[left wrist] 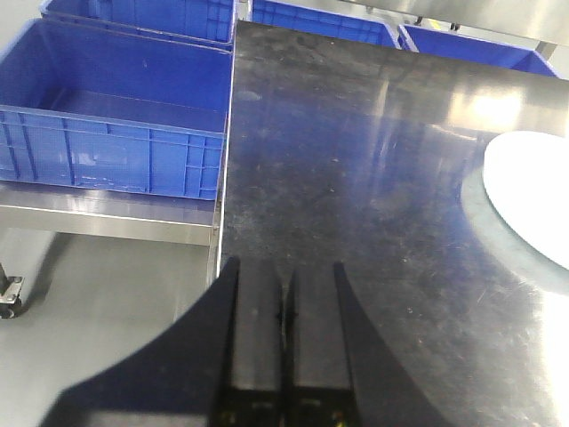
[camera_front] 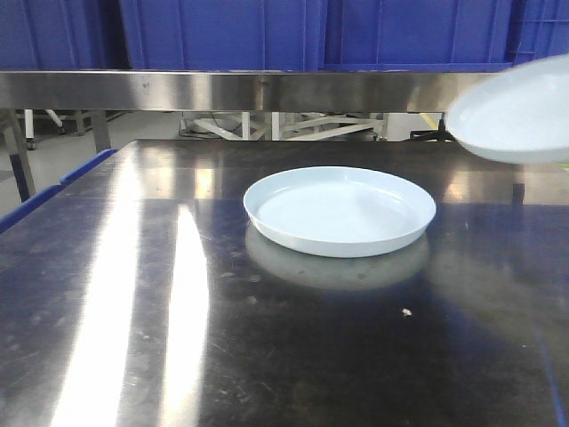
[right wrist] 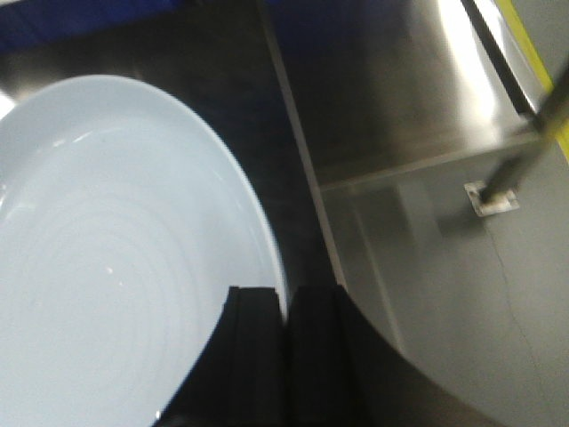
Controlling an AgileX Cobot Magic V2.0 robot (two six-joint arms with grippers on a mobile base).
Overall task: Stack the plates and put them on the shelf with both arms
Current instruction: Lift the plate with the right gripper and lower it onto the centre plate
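**Two plates, one thin pinch on a rim**

One plate was in the air and one was down. The held plate (camera_front: 514, 111) hung tilted at the right edge of the front view, well above the table (camera_front: 116, 311). Your right claw (right wrist: 286, 298) had its jaws pinched together on that plate's rim. The flat plate (camera_front: 340, 212) lay upright near the table's middle, apart from both claws. Your left claw (left wrist: 284, 271) was closed on nothing, hovering near the table's left edge.

Your main risk, as I judged it, was the grip. A glossy rim was pinched at one spot, with the rest of the plate hanging out from it, so the plate could pivot or slide free. The right wrist view showed the table's edge just beside the plate and bare floor (right wrist: 462, 311) beyond, so a slip there could have meant a break. If you had lowered the plate tilted, its low edge might have struck the flat plate and shoved it across the slick top. The shelf (camera_front: 178, 89) ran low over the far side. How near the held plate was to it, you could not tell. Your left claw would have needed to open before it could help.

The table was dark polished metal, streaked with glare, and it mirrored the flat plate. A pale speck (camera_front: 406, 312) lay toward the front. Blue crates (camera_front: 222, 31) stood on the shelf, and more sat on a lower steel rack to the left. A yellow strip (right wrist: 533, 53) and a steel foot plate (right wrist: 491, 197) showed at the right.
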